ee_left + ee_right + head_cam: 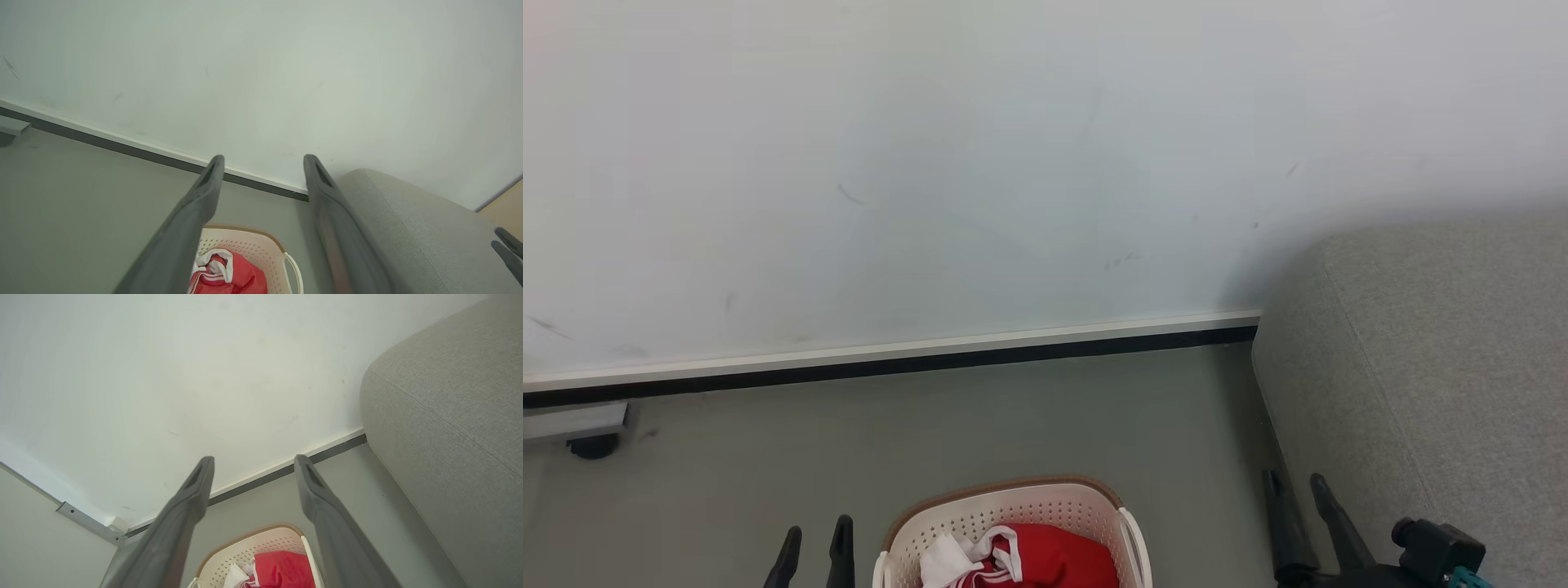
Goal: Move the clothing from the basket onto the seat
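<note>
The clothing (1045, 559) lay bunched inside the basket (1013, 502), bright red with white trim and thin white stripes folded over at its left side. Any writing on the white fabric was too small to read. The basket stood on the grey floor (980, 425), its brown rim and both white side handles (1135, 543) showing. A strip of bare floor separated it from the seat (1437, 367), which rose to its right, against the pale wall (931, 163). The left gripper (818, 527) hung just left of the basket and the right gripper (1294, 478) beside the seat's front edge. Both had their jaws apart with nothing between them.
</note>
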Controlling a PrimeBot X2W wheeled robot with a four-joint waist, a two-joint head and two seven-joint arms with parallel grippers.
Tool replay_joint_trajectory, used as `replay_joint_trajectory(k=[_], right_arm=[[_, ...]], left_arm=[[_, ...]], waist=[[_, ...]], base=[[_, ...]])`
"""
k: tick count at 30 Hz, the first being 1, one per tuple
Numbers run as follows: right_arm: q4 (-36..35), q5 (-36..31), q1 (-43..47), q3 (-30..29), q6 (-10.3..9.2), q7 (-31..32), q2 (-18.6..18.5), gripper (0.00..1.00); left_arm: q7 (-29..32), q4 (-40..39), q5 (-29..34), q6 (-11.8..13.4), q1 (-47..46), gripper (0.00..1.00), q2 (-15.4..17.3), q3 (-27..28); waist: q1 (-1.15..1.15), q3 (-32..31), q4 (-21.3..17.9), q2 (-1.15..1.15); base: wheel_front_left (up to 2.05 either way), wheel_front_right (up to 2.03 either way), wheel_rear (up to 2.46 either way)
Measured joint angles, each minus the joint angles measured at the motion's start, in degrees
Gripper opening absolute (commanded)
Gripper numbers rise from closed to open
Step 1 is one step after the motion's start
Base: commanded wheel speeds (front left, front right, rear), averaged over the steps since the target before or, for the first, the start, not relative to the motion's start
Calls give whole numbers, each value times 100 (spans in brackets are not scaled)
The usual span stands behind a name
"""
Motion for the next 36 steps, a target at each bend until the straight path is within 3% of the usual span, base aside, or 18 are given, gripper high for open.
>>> replay_joint_trajectory(k=[36], right_arm=[[-188, -1485, -3, 936, 0, -516, -174, 100]], left_arm=[[-354, -274, 1814, 110, 123, 100, 13, -136]], waist=[[0, -139, -9, 0]], base=[[0, 0, 0]])
